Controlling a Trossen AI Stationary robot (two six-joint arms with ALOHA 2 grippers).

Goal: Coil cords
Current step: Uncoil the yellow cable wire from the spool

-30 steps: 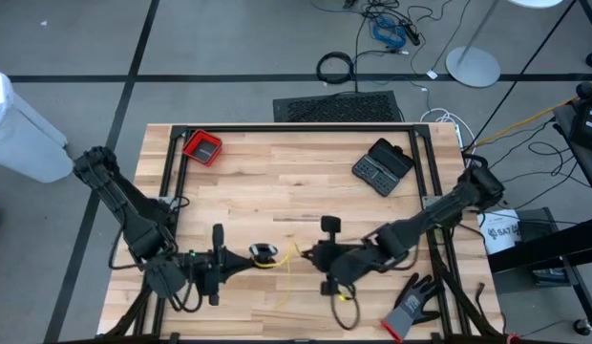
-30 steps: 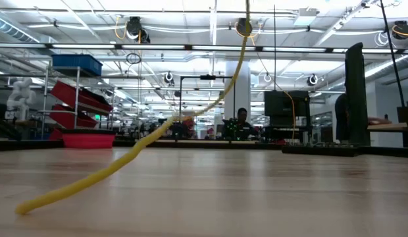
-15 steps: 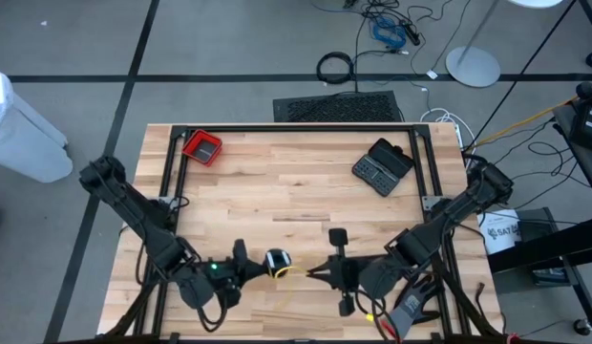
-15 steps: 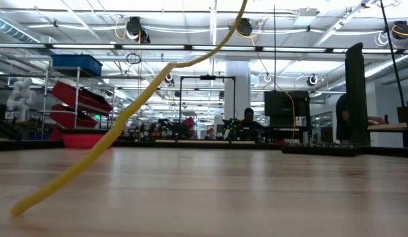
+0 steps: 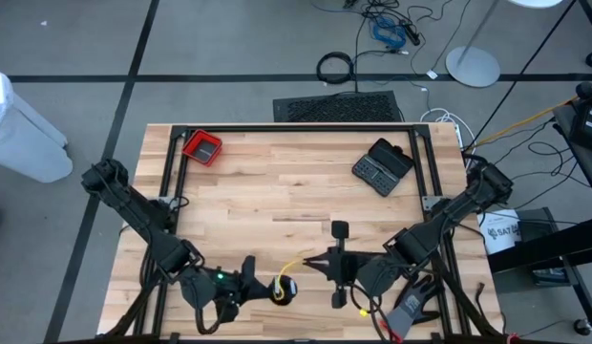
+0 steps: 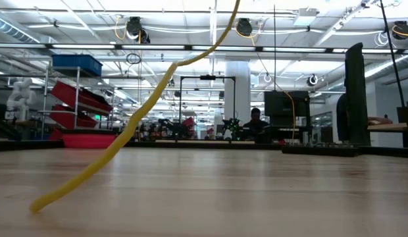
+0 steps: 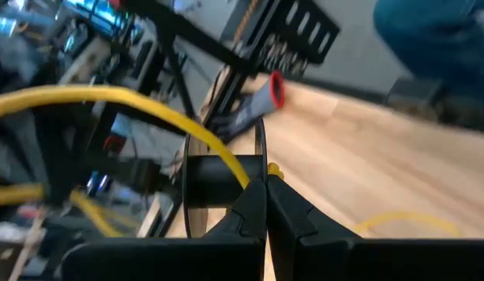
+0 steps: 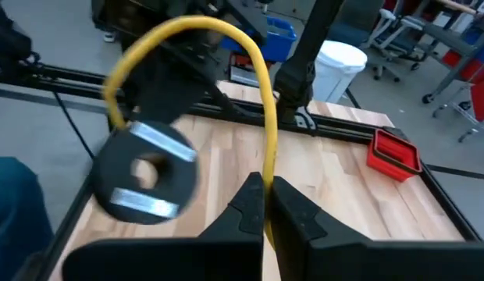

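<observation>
The yellow cord (image 5: pixel 295 260) arcs between my two grippers near the table's near edge. One end runs to a small black spool (image 5: pixel 285 287), which also shows in the right wrist view (image 8: pixel 144 176). My left gripper (image 5: pixel 267 287) is shut on the spool. My right gripper (image 5: pixel 321 266) is shut on the cord (image 8: pixel 265 117), to the spool's right. In the low view the cord (image 6: pixel 135 125) hangs down with its free end (image 6: pixel 36 207) on the table. I cannot make out a black cord. My left gripper pinches the rim of one spool flange (image 7: pixel 260 152) between its two fingers, coming level from the table's left. The spool is held off the table with its core (image 7: pixel 218 168) tilted. The yellow cord (image 7: pixel 226 156) runs over the core to the fingertips. My right gripper pinches the yellow cord (image 8: pixel 266 187) between its two fingers, coming roughly level from the table's right, fingers across the cord. From the fingers the cord rises in a slack arch (image 8: pixel 187 27) over to the spool.
A grey-black glove with a red cuff (image 5: pixel 411 306) lies at the near right corner by my right arm. A red tray (image 5: pixel 202 146) sits at the far left and a black case (image 5: pixel 382 164) at the far right. The table's middle is bare wood.
My left gripper has carried the spool toward the table's near edge and to the right. My right gripper has risen with the cord. The cord's hanging part has swung, and its free end has slid a little on the table.
</observation>
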